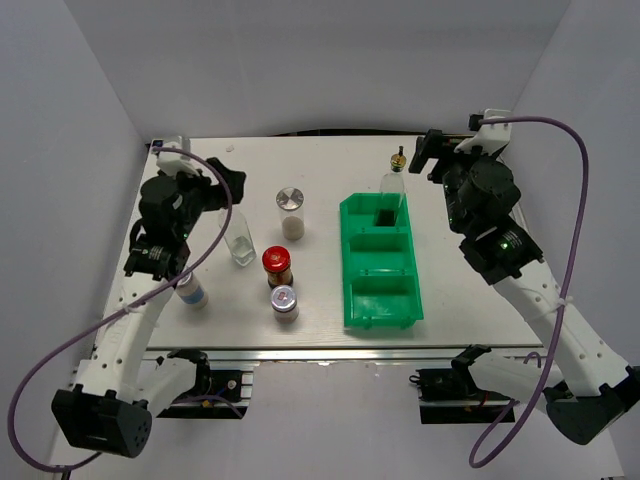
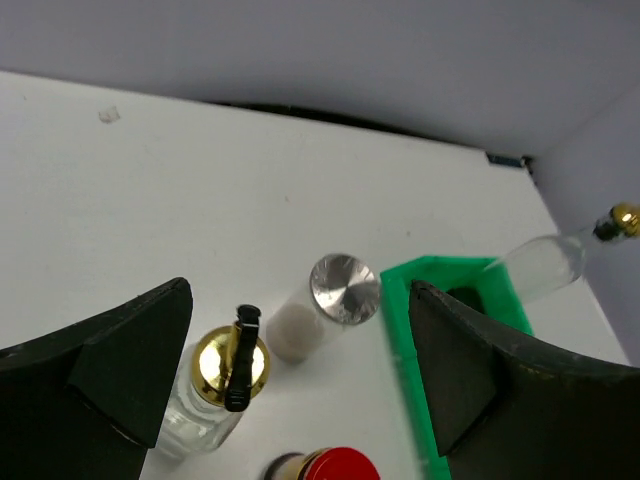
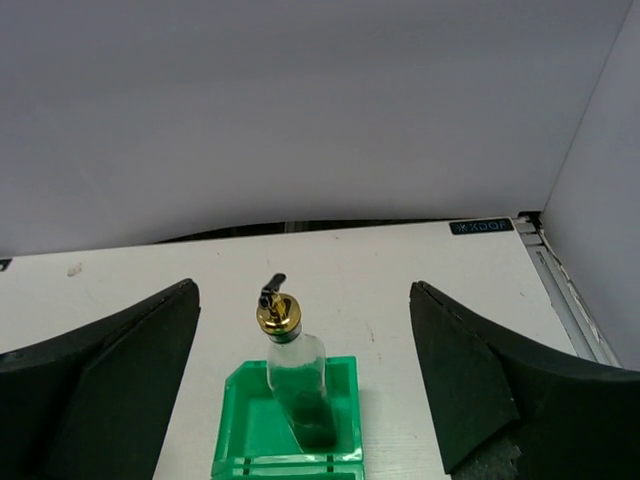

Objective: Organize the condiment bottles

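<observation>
Right wrist view: right gripper [image 3: 302, 295] spread wide, empty, left gripper [image 2: 300, 290] likewise; 1 bottle [image 3: 298, 385] stands upright in bin [image 3: 234, 442].

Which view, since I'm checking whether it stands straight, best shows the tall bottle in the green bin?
Right wrist: the tall bottle is central, whole from pourer to base, standing upright in the green bin's end compartment. Top external shows the bottle small and foreshortened; left wrist catches the bottle at the frame's edge, base hidden.
</observation>
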Controlling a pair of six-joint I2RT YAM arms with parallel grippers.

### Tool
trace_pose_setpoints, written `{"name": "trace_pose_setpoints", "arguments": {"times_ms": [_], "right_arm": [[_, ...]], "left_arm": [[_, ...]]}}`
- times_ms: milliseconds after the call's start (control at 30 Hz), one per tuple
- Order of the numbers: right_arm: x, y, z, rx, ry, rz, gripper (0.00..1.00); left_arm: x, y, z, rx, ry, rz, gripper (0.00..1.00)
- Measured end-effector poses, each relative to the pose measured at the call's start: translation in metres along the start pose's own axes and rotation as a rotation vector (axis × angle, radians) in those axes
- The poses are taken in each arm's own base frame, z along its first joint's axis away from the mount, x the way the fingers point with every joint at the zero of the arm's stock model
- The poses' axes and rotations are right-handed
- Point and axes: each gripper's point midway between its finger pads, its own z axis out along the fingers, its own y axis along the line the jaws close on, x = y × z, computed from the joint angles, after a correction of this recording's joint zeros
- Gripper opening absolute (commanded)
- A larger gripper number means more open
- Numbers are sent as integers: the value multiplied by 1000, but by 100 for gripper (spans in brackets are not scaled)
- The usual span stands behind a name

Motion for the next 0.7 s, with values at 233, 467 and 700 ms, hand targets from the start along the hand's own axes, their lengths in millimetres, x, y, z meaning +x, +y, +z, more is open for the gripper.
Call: {"name": "trace_pose_setpoints", "arguments": {"times_ms": [233,467,700], "right_arm": [[32,-4,0,15,78,-49,89],[34,-5,0,18,83,-52,90],[35,-10,-4,34,80,-52,89]], "left_arm": [[44,15,11,-122,130,87,98],[59,40,14,-247,166,127,98],[81,37,13,-248,201,162,95]]}}
